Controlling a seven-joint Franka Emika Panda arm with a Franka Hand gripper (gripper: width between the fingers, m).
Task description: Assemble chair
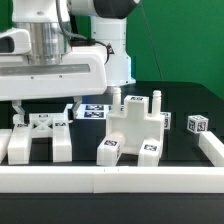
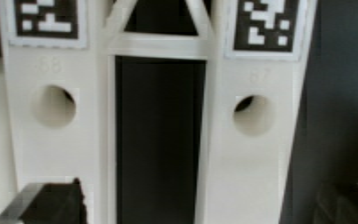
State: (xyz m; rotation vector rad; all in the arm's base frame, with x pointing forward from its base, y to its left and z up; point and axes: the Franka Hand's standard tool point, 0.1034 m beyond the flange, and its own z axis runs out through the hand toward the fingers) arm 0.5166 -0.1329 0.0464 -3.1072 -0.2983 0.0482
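The white robot arm reaches straight down at the exterior view's left, its two-finger gripper (image 1: 45, 110) (image 2: 202, 205) spread wide above a matte white two-railed plastic chair frame (image 1: 58, 135) (image 2: 247, 130). Right of it stand a chunky white pegged chair block (image 1: 135, 128) and a small tagged white cube (image 1: 197, 125).

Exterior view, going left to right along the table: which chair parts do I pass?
First the low tagged frame part → tall chunky part with upright pegs → small tagged block.
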